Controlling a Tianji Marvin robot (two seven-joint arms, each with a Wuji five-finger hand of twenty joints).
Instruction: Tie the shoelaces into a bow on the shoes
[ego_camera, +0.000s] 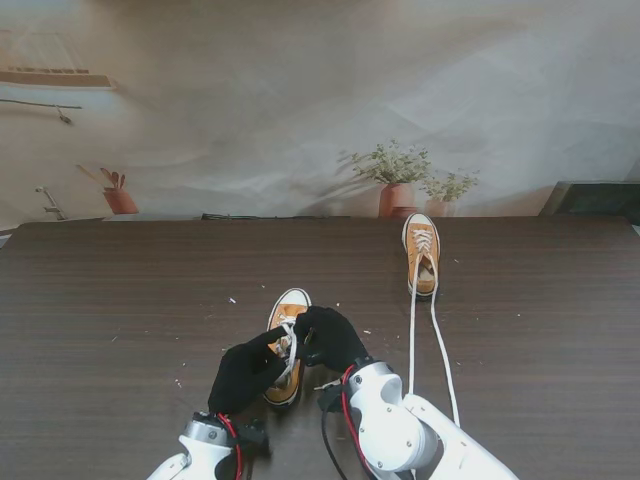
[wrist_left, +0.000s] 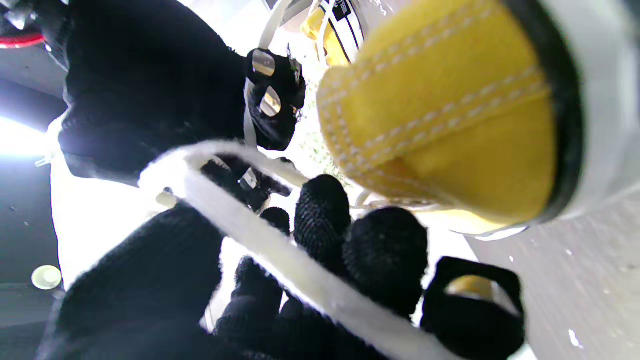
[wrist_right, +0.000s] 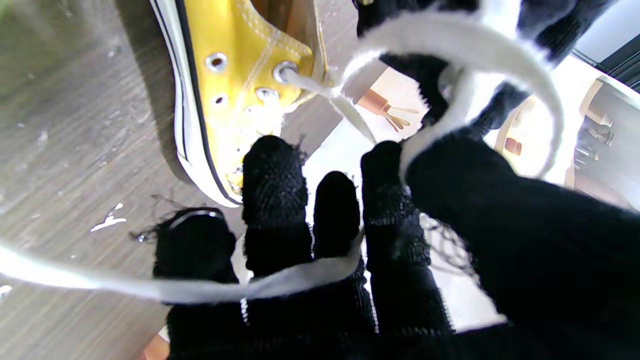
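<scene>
**Both hands working the lace over the near shoe**

From the stand camera I see the yellow canvas low-top sneaker with white rubber toe cap (ego_camera: 287, 340) lying near me, slightly left of centre on the dark wood-grain table (ego_camera: 120, 300). My black-gloved left hand (ego_camera: 243, 373) and black-gloved right hand (ego_camera: 328, 338) meet over its tongue, with the flat white shoelace (ego_camera: 291, 360) running between them. A second yellow sneaker (ego_camera: 421, 255) sits farther from me to the right, its long loose white laces (ego_camera: 432, 340) trailing back towards me, untied.

Through the left wrist camera, the lace (wrist_left: 280, 255) crosses my curled left fingers (wrist_left: 385, 250); they look closed on it. The shoe's heel (wrist_left: 440, 120) is just beside them.

Through the right wrist camera, one strand (wrist_right: 280, 280) lies across my right fingers (wrist_right: 272, 180), and a curve of lace (wrist_right: 480, 50) arches towards the other glove, near the shoe's eyelets (wrist_right: 282, 70).

I judge I am mid-knot, forming or crossing loops. Next calls for keeping both strands taut while passing one under the other, without slipping.
</scene>
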